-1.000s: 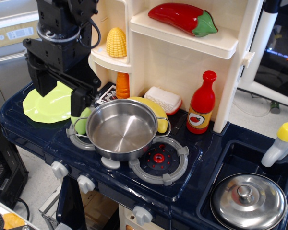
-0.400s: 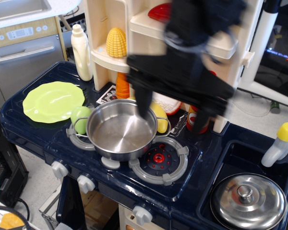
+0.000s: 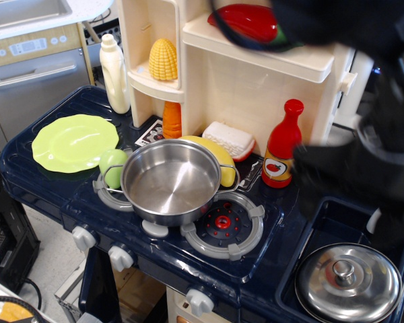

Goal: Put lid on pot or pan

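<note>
The shiny steel pot [image 3: 170, 180] stands open and empty on the left burner of the toy stove. The round steel lid [image 3: 348, 282] with its small knob lies in the sink [image 3: 326, 225] at the front right. My gripper [image 3: 363, 188] is a dark motion-blurred mass at the right, above the sink and over the far side of the lid, well to the right of the pot. Its fingers are too blurred to read. It does not appear to hold anything.
A green plate [image 3: 74, 141] and a green apple [image 3: 112, 167] lie left of the pot. A yellow toy [image 3: 219, 158], a white block [image 3: 229, 138] and a red bottle [image 3: 283, 145] stand behind it. The right burner ring [image 3: 223, 225] is bare. The shelf unit holds corn [image 3: 163, 59] and a red pepper [image 3: 246, 20].
The arm has swung fast from the left, beside the plate, across the pot to the right over the sink. Pot and lid have not moved.
</note>
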{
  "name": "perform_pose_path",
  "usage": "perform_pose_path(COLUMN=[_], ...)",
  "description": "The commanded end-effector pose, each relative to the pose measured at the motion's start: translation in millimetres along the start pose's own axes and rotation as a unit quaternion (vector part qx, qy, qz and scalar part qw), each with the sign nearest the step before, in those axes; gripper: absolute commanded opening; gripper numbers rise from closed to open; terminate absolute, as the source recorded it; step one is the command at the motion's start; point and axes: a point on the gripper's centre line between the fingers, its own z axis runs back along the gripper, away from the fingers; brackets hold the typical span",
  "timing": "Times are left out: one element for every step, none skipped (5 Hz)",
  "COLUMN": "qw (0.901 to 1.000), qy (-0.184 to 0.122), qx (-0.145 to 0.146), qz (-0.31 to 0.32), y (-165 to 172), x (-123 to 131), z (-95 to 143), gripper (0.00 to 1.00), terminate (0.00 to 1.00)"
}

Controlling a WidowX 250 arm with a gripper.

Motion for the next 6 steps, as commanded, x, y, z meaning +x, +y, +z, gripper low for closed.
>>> perform_pose_path(qw=[0.9979,0.9977,0.9949,0.9935,0.9923,0.9895], qy=[-0.032,-0.024,-0.012,-0.007,-0.006,0.013], qx=[-0.052,-0.059,-0.094,-0.109,-0.117,-0.128], qz=[0.024,0.023,0.034,0.032,0.040,0.066], y=[-15,-9,-12,-11,-11,-15], x=[14,11,4,3,2,2], z=[-22,-29,-40,-48,-55,-60], gripper=[1.00,1.00,1.00,1.00,1.00,0.00], terminate=[0.00,0.00,0.00,0.00,0.00,0.00])
